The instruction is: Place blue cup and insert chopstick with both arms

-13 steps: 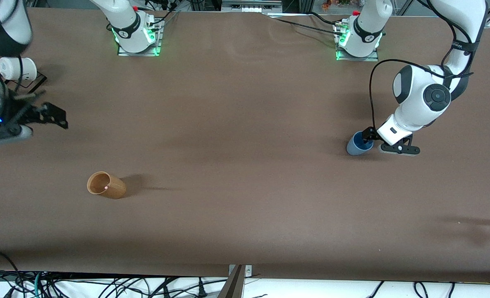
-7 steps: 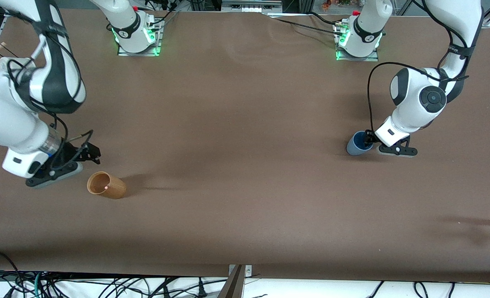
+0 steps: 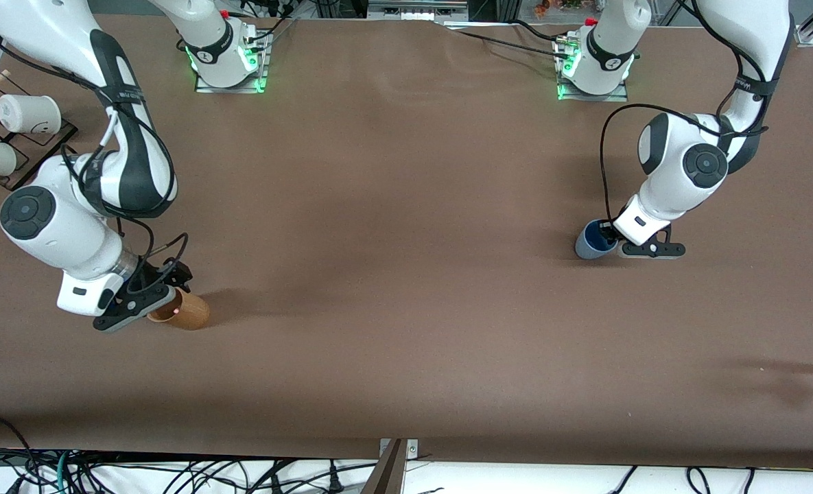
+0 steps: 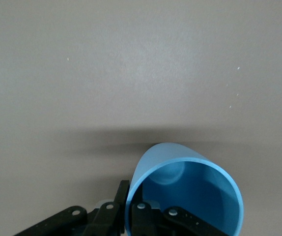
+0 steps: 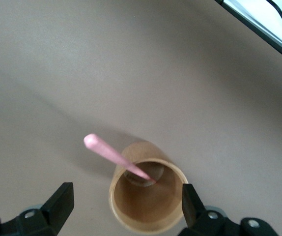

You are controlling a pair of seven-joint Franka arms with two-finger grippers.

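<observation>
Tan cup [image 3: 186, 313] half hidden under right end effector [image 3: 151, 287].

Brown table [image 3: 406, 206] carries blue cup [image 3: 590, 241], tan cup [image 3: 185, 313]

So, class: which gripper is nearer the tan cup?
The right. The right gripper is open, its fingers either side of the tan cup. The left gripper is at the blue cup, toward the left arm's end.

I see even, diffuse overhead light on the table [image 3: 406, 206], with no glare. Soft shadows fall toward 3 o'clock from the tan cup [image 3: 185, 312]. Green base lights glow at 12 o'clock. Both wrist views are sharp; the blue cup [image 4: 180, 191] casts a faint band-shaped shadow.
</observation>
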